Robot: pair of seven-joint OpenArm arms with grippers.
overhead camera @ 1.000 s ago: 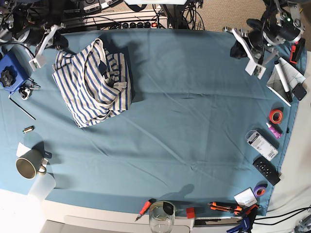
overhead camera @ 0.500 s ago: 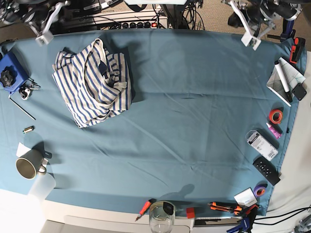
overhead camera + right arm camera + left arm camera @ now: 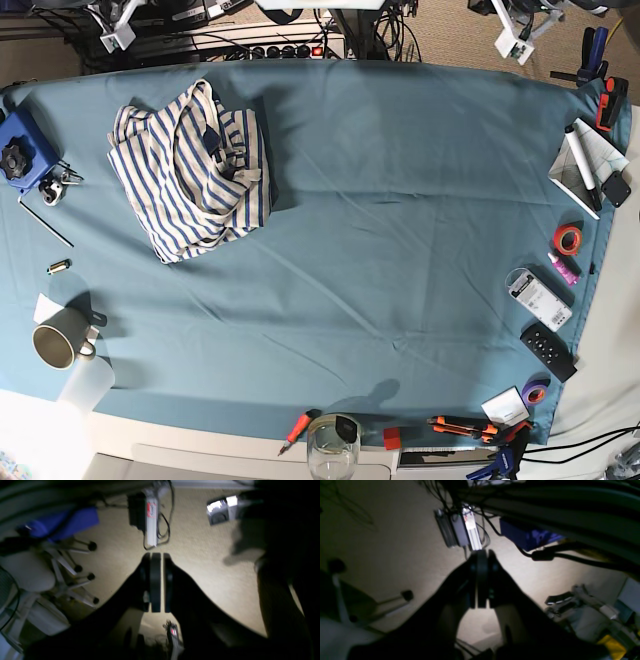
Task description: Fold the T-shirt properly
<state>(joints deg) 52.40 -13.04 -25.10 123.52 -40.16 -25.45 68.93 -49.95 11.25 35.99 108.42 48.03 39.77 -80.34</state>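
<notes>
We have pulled both arms back past the far edge of the worktop (image 3: 400, 200). The left claw (image 3: 481, 580) and right claw (image 3: 155, 585) are pressed together, empty. The T-shirt (image 3: 190, 170) lies bunched far left, roughly folded.

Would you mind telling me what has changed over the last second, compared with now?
Both arms drew back past the table's far edge: the left gripper and right gripper now sit near the top of the base view, both shut and empty. The T-shirt stayed in its loose heap, untouched.
</notes>
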